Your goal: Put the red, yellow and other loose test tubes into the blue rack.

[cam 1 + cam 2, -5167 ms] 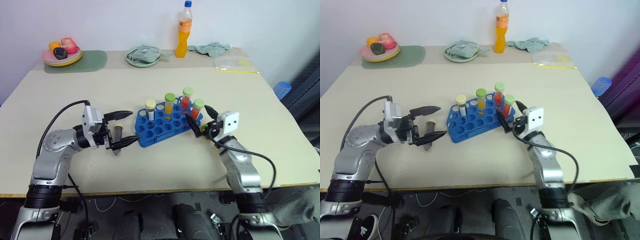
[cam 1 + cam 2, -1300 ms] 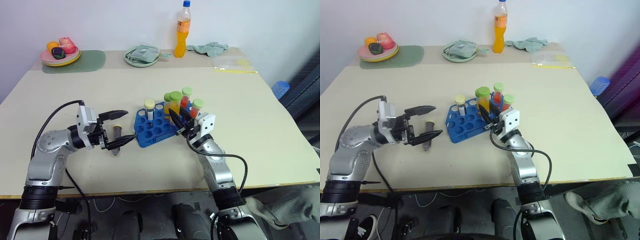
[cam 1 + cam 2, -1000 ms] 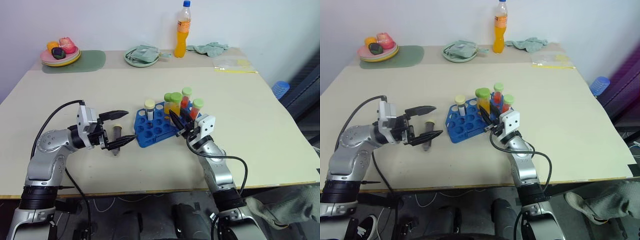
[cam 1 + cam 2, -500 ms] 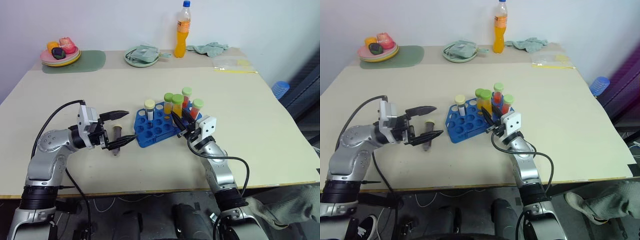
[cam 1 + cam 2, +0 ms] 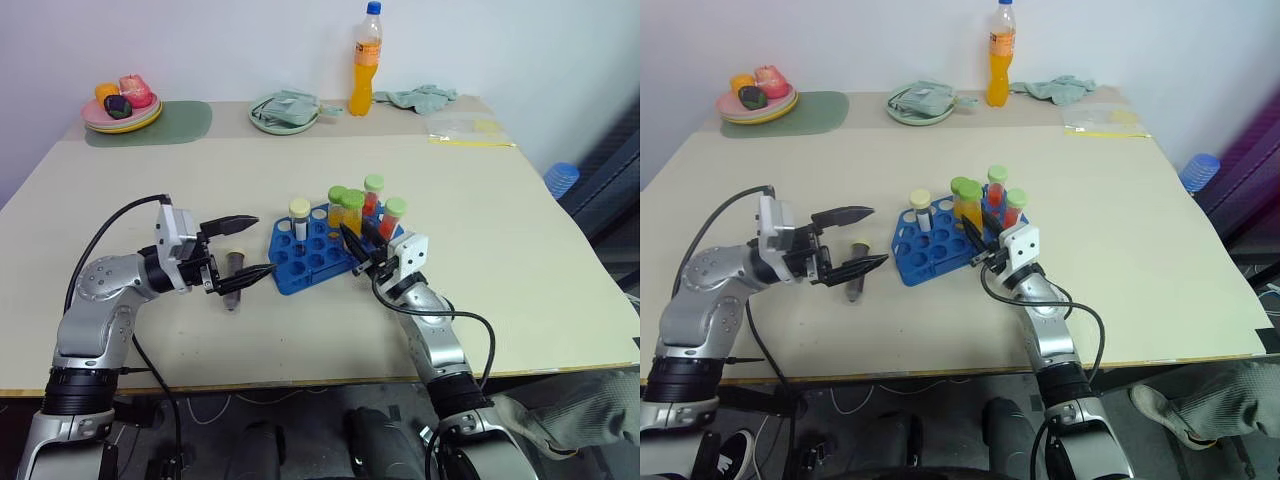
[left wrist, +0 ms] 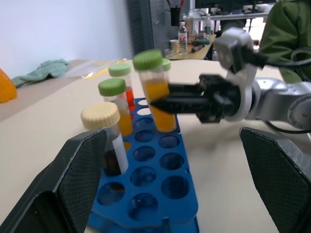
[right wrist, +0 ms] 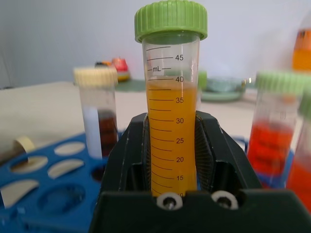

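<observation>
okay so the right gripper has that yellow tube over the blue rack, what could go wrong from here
1. The yellow tube, clamped in the right gripper, sits close to the capped tubes already standing in the blue rack; it may knock them.
2. It could catch a hole's rim rather than drop in.
3. A dark tube lies on the table between the open left gripper's fingers; it might roll if nudged.

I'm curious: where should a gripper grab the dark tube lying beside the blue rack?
Probably around the middle of the dark tube, from above, closing across it: it lies flat on the table, cap at the far end.
</observation>
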`<state>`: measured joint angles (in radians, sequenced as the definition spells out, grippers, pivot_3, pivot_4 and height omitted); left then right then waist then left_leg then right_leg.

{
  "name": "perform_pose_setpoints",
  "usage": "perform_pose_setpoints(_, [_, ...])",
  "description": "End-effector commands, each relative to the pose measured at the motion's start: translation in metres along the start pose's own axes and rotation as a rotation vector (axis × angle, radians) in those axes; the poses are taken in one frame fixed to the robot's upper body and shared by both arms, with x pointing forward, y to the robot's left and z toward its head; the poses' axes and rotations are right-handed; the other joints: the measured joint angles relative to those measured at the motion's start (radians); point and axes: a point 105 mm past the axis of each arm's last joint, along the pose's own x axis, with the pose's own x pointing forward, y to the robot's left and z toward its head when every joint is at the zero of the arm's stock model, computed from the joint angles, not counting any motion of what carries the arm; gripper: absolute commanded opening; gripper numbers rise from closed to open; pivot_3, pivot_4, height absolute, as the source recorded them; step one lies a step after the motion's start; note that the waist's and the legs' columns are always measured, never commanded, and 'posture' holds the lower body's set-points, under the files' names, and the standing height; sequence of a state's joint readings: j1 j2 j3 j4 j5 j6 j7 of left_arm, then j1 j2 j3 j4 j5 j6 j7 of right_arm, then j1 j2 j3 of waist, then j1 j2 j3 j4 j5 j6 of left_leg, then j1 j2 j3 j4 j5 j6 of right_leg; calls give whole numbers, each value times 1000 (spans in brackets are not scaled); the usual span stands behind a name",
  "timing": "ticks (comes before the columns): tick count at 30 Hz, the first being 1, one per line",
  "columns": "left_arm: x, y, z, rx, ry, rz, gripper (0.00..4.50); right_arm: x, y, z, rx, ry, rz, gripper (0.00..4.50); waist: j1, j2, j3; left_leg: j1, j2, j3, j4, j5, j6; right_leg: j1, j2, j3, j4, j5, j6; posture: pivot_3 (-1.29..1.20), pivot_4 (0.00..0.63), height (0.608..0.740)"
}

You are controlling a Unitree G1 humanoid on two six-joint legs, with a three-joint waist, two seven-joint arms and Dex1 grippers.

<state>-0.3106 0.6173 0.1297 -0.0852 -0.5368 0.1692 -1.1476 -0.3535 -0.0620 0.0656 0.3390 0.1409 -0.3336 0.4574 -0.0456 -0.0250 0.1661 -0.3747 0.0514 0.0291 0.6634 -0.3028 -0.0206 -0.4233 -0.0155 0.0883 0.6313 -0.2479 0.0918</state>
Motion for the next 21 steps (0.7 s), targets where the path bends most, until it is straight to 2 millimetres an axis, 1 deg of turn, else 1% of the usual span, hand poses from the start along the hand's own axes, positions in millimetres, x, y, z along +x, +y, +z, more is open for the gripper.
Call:
perform_pose_setpoints(1, [2, -2, 11, 26, -31, -6, 4500, 3, -2, 10, 63, -44, 16, 725, 0, 0, 0, 0, 0, 0, 0, 0, 0, 0, 0, 0, 0, 0, 0, 0, 150, 740])
perform_pose_setpoints(3, [2, -2, 11, 25, -32, -4, 4500, 1, -4, 8, 91, -36, 22, 1747, 0, 0, 0, 0, 0, 0, 0, 0, 0, 0, 0, 0, 0, 0, 0, 0, 150, 740])
perform_pose_setpoints(4, [2, -2, 11, 25, -31, -5, 4500, 0, -4, 8, 88, -35, 25, 2080, 0, 0, 0, 0, 0, 0, 0, 0, 0, 0, 0, 0, 0, 0, 0, 0, 150, 740])
perform_pose_setpoints(7, [3, -2, 11, 24, -32, -3, 4500, -2, -6, 11, 78, -37, 24, 3630, 0, 0, 0, 0, 0, 0, 0, 0, 0, 0, 0, 0, 0, 0, 0, 0, 150, 740])
perform_pose_setpoints(9, [3, -2, 11, 23, -31, -3, 4500, -3, -8, 13, 63, -33, 25, 4461, 0, 0, 0, 0, 0, 0, 0, 0, 0, 0, 0, 0, 0, 0, 0, 0, 150, 740])
perform_pose_setpoints(11, [3, -2, 10, 23, -31, -3, 4500, -10, -9, 13, 45, -20, 46, 4461, 2, 0, 0, 0, 0, 0, 0, 0, 0, 0, 0, 0, 0, 0, 0, 0, 150, 740])
perform_pose_setpoints(14, [4, -3, 9, 23, -31, -3, 4500, -29, -16, 9, 7, 32, 79, 4461, 5, 0, 0, 0, 0, 0, 0, 0, 0, 0, 0, 0, 0, 0, 0, 0, 150, 740])
perform_pose_setpoints(18, [3, -2, 8, 28, -29, 8, 4500, -47, -26, 19, -22, 62, 100, 4461, 2, 0, 0, 0, 0, 0, 0, 0, 0, 1, -1, 0, 0, 0, 0, 0, 150, 740])
perform_pose_setpoints(21, [1, -1, 5, 36, -20, 18, 4500, -62, -25, 23, -52, 107, 161, 4461, 1, 0, 0, 0, 0, 0, 0, 0, 0, 1, 0, 0, 0, 0, 0, 0, 150, 740])
